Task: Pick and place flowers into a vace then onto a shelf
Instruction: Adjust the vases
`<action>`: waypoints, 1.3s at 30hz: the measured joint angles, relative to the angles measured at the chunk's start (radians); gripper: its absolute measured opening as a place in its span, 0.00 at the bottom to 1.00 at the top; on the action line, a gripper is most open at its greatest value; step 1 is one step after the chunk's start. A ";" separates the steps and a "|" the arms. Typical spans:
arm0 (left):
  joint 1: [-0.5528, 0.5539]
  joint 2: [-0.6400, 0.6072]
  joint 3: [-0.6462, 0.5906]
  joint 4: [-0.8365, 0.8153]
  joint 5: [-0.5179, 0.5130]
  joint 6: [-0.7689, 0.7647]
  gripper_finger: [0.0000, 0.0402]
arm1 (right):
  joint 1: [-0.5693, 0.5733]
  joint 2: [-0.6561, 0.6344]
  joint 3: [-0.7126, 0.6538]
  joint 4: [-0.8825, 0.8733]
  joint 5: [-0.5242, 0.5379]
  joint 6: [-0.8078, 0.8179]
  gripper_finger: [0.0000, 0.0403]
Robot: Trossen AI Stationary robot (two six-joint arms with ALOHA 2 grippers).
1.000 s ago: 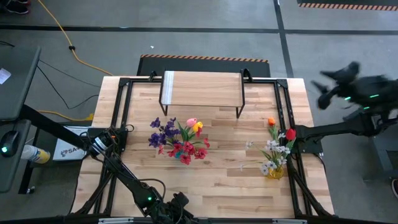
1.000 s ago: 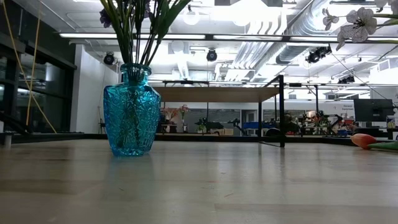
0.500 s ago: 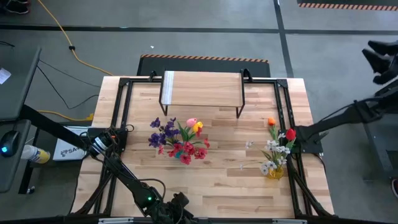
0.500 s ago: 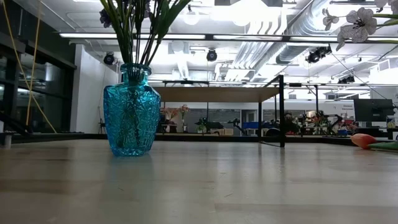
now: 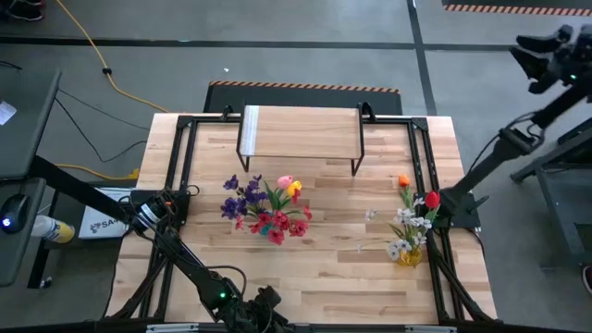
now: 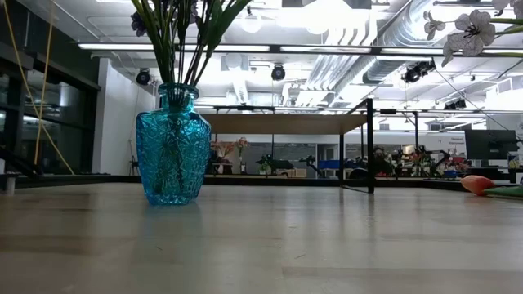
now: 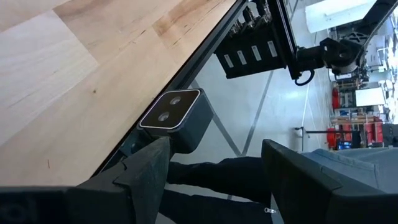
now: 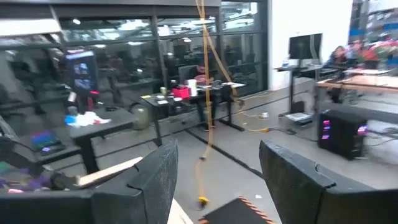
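Observation:
A bunch of flowers [image 5: 265, 208] with purple, red, pink and yellow blooms stands with its stems in a blue glass vase [image 6: 173, 147], which rests on its base left of the table's middle. More flowers [image 5: 412, 222], white, red and orange, are at the table's right side; an orange bloom [image 6: 478, 184] lies on the wood. The shelf [image 5: 301, 131] stands on black legs at the far middle. My left gripper [image 7: 214, 168] waits open at the near edge, holding nothing. My right gripper [image 8: 217, 168] is open, high up beyond the table's far right corner [image 5: 546, 46].
Black frame rails [image 5: 180, 166] run along the table's left and right sides. A small grey camera [image 7: 171, 115] sits at the near edge by my left gripper. Bare wood [image 5: 333, 268] lies between the two flower groups. A yellow cable [image 5: 92, 51] runs over the floor.
My right arm has swung away from the table's right side toward the far edge and upward, turning as it went, and now points out into the room. Its fingers have stayed apart. The flowers, vase and shelf have not moved.

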 joint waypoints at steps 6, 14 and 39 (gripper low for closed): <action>0.000 0.000 0.000 0.000 0.000 0.000 0.71 | 0.155 -0.057 -0.001 0.001 0.032 0.068 0.54; 0.000 0.000 0.000 0.000 0.000 0.000 0.71 | 0.263 -0.117 -0.001 0.001 0.086 0.065 0.54; 0.000 0.000 0.000 0.004 -0.002 -0.081 0.71 | 0.408 -0.385 -0.398 0.001 -0.060 0.289 0.54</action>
